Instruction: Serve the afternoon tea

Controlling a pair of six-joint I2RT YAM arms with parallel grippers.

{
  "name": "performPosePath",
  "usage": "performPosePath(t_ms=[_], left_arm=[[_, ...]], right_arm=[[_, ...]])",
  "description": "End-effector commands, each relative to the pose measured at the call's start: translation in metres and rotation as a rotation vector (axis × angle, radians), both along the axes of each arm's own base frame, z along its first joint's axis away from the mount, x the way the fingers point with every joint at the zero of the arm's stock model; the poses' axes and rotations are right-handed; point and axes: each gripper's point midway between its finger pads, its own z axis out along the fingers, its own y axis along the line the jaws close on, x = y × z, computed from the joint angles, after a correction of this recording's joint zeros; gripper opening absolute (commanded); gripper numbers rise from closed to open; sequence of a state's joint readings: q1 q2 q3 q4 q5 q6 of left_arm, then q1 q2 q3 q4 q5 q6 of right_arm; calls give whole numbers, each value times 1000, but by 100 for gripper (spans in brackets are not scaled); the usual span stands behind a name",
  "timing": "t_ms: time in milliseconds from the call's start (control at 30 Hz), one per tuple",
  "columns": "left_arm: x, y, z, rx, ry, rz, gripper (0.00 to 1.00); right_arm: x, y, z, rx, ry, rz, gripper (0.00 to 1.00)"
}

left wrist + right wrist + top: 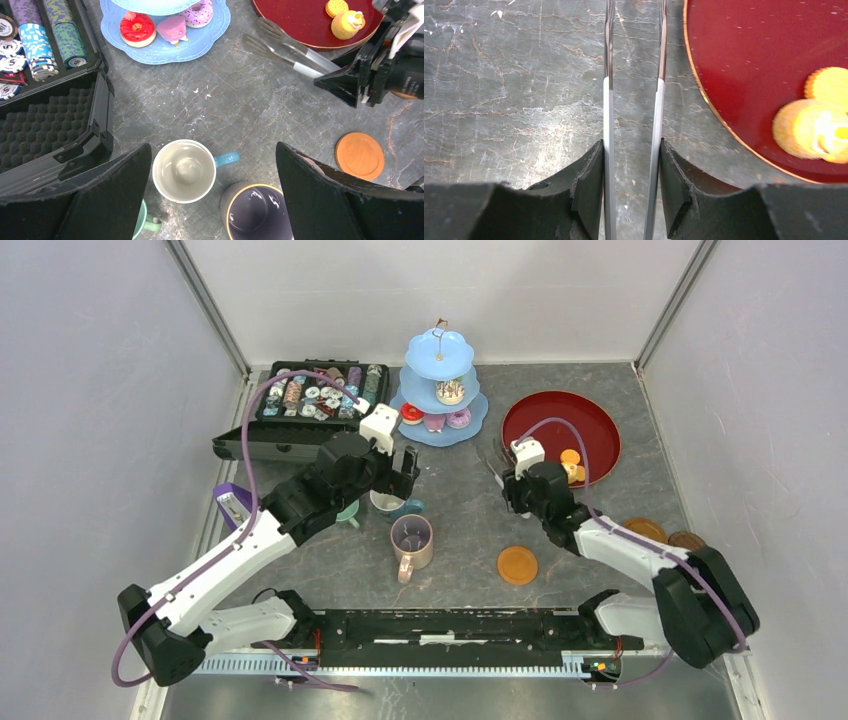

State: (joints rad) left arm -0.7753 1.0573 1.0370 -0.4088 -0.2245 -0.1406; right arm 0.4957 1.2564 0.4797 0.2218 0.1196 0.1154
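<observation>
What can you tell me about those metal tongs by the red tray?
The tongs are two slim, shiny metal arms, silvery near the grip, darker toward the tips. They run nearly parallel over the grey table, beside the red tray. The right end effector pinches them, one finger against each arm's outer side.

Pale-blue stand [440, 348]; dark-red tray [555, 420]; orange coaster [517, 565]; grey veined table [470, 500]; white-blue mug [184, 170]; silver tongs [608, 125].

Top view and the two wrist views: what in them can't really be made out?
Mint green mug: top view, mostly under the left arm.
Tongs: right wrist view, tips cut off by the top edge.
Yellow pastries: right wrist view, blurred.
Middle-tier treat on the stand: top view, too small to identify.
</observation>
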Motion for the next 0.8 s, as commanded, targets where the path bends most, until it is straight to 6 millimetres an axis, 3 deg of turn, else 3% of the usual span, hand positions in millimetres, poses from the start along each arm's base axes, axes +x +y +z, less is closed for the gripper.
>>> performPosePath(t_ms=[0,233,367,567,767], left_arm=[[-2,-4,21,-72,-47,-18,99],[-5,-4,24,-86,-50,-26,99],[-7,-6,26,-99,-49,-38,99],[-9,-7,27,-106,-46,-46,99],[-9,-7,27,-109,-45,-49,100]], right_arm=[[-6,-22,34,-59,29,-91,39],[-21,-67,80,-150,74,-247,38],[-35,-103,100,-220,113,-371,38],[-47,-136,104,-218,181,-436,38],[-44,-137,98,-205,209,-413,38]])
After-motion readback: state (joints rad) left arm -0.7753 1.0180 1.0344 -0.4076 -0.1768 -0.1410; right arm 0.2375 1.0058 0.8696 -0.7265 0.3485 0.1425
